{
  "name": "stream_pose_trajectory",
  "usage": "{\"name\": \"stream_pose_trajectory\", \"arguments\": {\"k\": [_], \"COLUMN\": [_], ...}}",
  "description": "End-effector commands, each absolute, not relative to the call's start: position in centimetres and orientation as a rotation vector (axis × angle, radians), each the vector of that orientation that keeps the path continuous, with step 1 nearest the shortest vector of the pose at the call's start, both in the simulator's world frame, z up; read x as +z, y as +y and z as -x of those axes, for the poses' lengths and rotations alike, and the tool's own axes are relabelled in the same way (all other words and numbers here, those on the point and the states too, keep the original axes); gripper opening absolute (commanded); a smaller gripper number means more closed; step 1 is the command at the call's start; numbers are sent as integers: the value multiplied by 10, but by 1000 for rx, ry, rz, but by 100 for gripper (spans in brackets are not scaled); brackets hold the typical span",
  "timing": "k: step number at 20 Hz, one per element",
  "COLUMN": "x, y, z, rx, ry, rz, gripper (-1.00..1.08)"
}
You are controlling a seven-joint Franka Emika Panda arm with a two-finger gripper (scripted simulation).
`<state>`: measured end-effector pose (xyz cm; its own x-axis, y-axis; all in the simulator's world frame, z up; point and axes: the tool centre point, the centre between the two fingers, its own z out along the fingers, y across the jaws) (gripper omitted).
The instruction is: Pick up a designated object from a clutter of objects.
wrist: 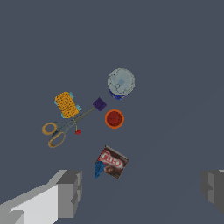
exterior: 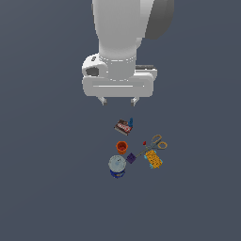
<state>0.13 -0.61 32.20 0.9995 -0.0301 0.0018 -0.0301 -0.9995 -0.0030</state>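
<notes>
Your gripper [exterior: 118,100] hangs high with fingers spread wide, holding nothing. The dark brown box [exterior: 124,126] lies flat on the floor below it, just beyond the orange cup [exterior: 122,147], apart from the clutter.

I saw the gripper [exterior: 118,100] hanging with its fingers spread above the brown box [exterior: 124,126], not touching it. Below that box sat the orange cup [exterior: 121,147], and further below, the blue can [exterior: 117,166]. The purple cube [exterior: 131,157] lay beside the cup, with the scissors [exterior: 154,144] and yellow box [exterior: 153,159] further toward the exterior view's right.
</notes>
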Motion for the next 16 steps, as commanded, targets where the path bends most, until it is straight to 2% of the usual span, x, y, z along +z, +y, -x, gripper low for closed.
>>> {"name": "stream_pose_trajectory", "arguments": {"k": [1,16], "x": [322,315], "y": [-6,11], "z": [-1,-5], "rx": [-3,15], "ry": [47,6], "rz": [3138,3116], "gripper": [100,100]}}
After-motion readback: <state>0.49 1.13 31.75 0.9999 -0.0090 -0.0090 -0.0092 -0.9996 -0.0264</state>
